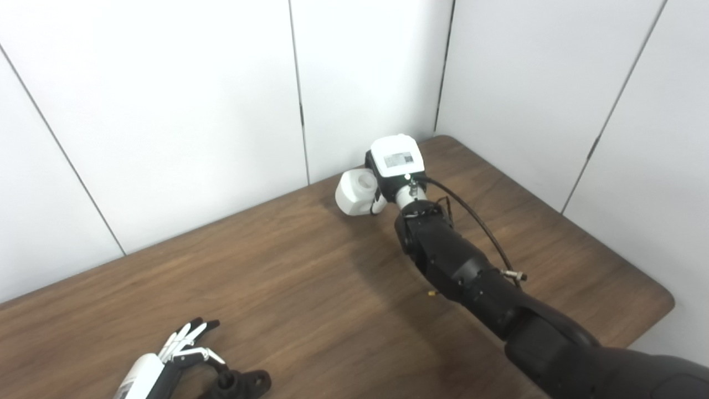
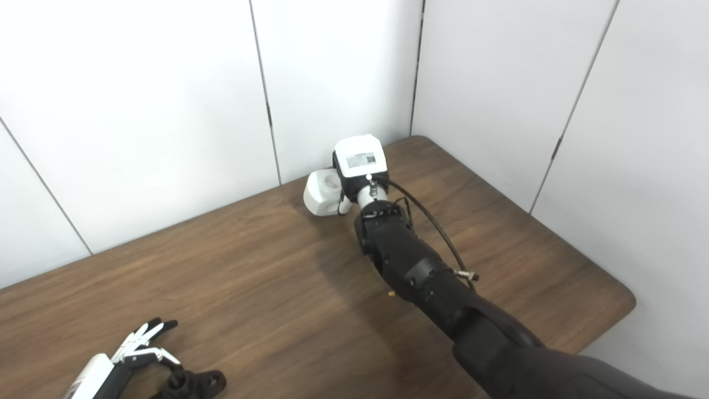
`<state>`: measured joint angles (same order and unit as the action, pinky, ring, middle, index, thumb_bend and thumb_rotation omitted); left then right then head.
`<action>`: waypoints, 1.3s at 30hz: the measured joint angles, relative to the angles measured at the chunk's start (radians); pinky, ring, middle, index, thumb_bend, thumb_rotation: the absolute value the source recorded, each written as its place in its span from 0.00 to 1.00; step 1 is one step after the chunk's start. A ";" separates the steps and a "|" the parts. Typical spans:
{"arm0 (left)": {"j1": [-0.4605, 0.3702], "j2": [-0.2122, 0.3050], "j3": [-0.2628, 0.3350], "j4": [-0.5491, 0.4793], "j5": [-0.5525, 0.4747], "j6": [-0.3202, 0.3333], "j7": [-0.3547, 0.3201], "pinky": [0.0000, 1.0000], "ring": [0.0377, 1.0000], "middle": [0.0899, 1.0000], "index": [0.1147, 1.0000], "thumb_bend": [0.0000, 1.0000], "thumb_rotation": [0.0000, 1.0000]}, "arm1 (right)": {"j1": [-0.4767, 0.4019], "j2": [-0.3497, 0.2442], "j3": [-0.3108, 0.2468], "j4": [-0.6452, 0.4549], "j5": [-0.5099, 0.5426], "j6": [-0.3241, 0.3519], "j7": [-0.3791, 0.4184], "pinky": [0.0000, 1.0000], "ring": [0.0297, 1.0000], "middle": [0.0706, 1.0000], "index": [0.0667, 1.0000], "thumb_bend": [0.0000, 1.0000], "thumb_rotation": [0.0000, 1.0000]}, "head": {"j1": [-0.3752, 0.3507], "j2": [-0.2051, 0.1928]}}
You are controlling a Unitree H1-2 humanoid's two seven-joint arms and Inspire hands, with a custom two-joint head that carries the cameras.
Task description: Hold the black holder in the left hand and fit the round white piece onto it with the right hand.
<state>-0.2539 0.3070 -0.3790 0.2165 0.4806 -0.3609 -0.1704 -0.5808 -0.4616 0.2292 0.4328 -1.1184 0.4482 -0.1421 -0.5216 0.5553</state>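
At the near left corner of the brown wood-grain table [image 1: 288, 288], the robot's left hand [image 1: 180, 349] lay low with most of its pale, black-tipped fingers [image 1: 191, 331] stretched out and spread, the bent index finger and thumb gripping the black holder. Just to its right, held at the thumb side, sat the small black plastic holder [image 1: 243, 383], a lumpy ringed part partly cut off by the bottom edge of both views; it was already in the left hand's grasp. Far across the table, near the back wall panels [image 1: 166, 111], the round white plastic piece [image 1: 355, 192], a stubby cylinder with an open hollow end facing up and toward the camera, was pressed against the right hand [image 1: 388, 183]. That hand, seen from behind its white back plate with the black forearm [image 1: 460, 266] reaching diagonally in from the lower right, appeared to be closed around the piece, with a white finger curled under it, though the contact itself was mostly hidden, and whether the piece was lifted or resting on the wood could not be told. The two parts were well apart: the holder lay down and to the left of the white piece, in the left hand, so the fitting appeared to depend on the left hand keeping hold of the holder and the right arm carrying its piece back across toward it.
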 measured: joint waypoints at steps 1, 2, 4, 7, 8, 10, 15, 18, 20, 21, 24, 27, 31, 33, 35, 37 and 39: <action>0.000 0.000 0.001 0.000 0.000 0.000 0.000 1.00 1.00 0.93 0.42 0.52 0.05 | 0.000 0.000 0.001 0.001 0.004 0.001 -0.004 0.87 0.73 0.70 0.45 0.52 0.15 | 0.003 0.002; 0.000 0.000 0.001 0.000 0.000 0.000 0.000 1.00 1.00 0.93 0.42 0.52 0.05 | 0.000 0.000 0.002 0.001 0.009 0.001 -0.007 0.87 0.74 0.71 0.45 0.52 0.15 | 0.011 0.006; 0.000 -0.001 0.001 0.000 0.001 0.000 0.000 1.00 1.00 0.93 0.42 0.52 0.05 | 0.000 0.000 0.005 0.000 0.020 0.000 -0.010 0.85 0.74 0.71 0.45 0.52 0.15 | 0.026 0.014; 0.003 -0.003 0.000 -0.004 0.009 0.003 0.002 1.00 1.00 0.93 0.42 0.52 0.05 | 0.008 -0.003 0.008 -0.033 0.053 -0.013 0.008 0.83 0.75 0.71 0.45 0.52 0.14 | 0.046 0.018; 0.004 -0.004 0.000 -0.005 0.013 0.004 0.004 1.00 1.00 0.93 0.42 0.52 0.05 | 0.016 -0.005 0.007 -0.065 0.072 -0.018 0.030 0.83 0.75 0.71 0.45 0.52 0.14 | 0.058 0.021; 0.005 -0.005 0.000 -0.007 0.020 0.007 0.008 1.00 1.00 0.93 0.42 0.52 0.05 | 0.032 -0.006 0.008 -0.138 0.101 -0.026 0.073 0.83 0.76 0.72 0.45 0.52 0.14 | 0.077 0.026; 0.005 -0.013 -0.001 -0.010 0.032 0.022 0.012 1.00 1.00 0.93 0.42 0.52 0.05 | 0.027 -0.020 0.018 -0.273 0.135 -0.031 0.193 0.86 0.79 0.74 0.45 0.52 0.14 | 0.139 0.051; 0.006 -0.017 -0.002 -0.013 0.041 0.031 0.017 1.00 1.00 0.93 0.42 0.52 0.05 | -0.001 -0.044 0.037 -0.360 0.133 -0.021 0.331 0.83 0.79 0.74 0.44 0.52 0.14 | 0.159 0.064; 0.007 -0.020 -0.002 -0.014 0.048 0.036 0.021 1.00 1.00 0.93 0.42 0.52 0.05 | -0.031 -0.053 0.045 -0.426 0.128 -0.007 0.440 0.82 0.79 0.74 0.44 0.53 0.14 | 0.182 0.077; 0.007 -0.022 -0.002 -0.015 0.050 0.039 0.021 1.00 1.00 0.93 0.42 0.52 0.05 | -0.045 -0.057 0.050 -0.450 0.127 -0.003 0.473 0.82 0.79 0.74 0.44 0.53 0.14 | 0.195 0.084; 0.005 -0.033 -0.004 -0.019 0.066 0.056 0.024 0.99 1.00 0.92 0.42 0.52 0.05 | -0.095 -0.067 0.060 -0.540 0.122 0.012 0.630 0.80 0.82 0.75 0.44 0.53 0.14 | 0.222 0.101; 0.004 -0.047 -0.012 -0.023 0.089 0.079 0.042 0.99 1.00 0.92 0.42 0.52 0.05 | -0.130 -0.075 0.078 -0.593 0.111 0.013 0.749 0.79 0.82 0.75 0.44 0.53 0.14 | 0.254 0.129; 0.005 -0.062 -0.021 -0.043 0.103 0.121 0.043 1.00 1.00 0.92 0.42 0.52 0.05 | -0.139 -0.082 0.096 -0.653 0.109 -0.007 0.864 0.78 0.81 0.75 0.44 0.53 0.14 | 0.284 0.150; 0.004 -0.065 -0.025 -0.047 0.104 0.139 0.043 1.00 1.00 0.92 0.42 0.52 0.05 | -0.139 -0.091 0.103 -0.675 0.109 -0.032 0.900 0.76 0.80 0.75 0.44 0.53 0.14 | 0.307 0.164; 0.001 -0.069 -0.030 -0.049 0.104 0.154 0.043 1.00 1.00 0.92 0.42 0.52 0.05 | -0.139 -0.109 0.107 -0.698 0.112 -0.064 0.927 0.75 0.79 0.74 0.44 0.53 0.14 | 0.337 0.183; -0.002 -0.071 -0.034 -0.049 0.105 0.166 0.043 1.00 1.00 0.92 0.42 0.52 0.05 | -0.139 -0.125 0.107 -0.723 0.117 -0.100 0.941 0.74 0.79 0.74 0.44 0.53 0.14 | 0.350 0.187; -0.008 -0.076 -0.041 -0.049 0.105 0.185 0.043 1.00 1.00 0.92 0.42 0.52 0.05 | -0.139 -0.138 0.110 -0.742 0.121 -0.146 0.942 0.77 0.80 0.74 0.44 0.53 0.14 | 0.380 0.202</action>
<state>-0.2618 0.2312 -0.4205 0.1671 0.5860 -0.1763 -0.1270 -0.7194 -0.5991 0.3388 -0.3092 -0.9970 0.3022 0.8003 -0.1412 0.7577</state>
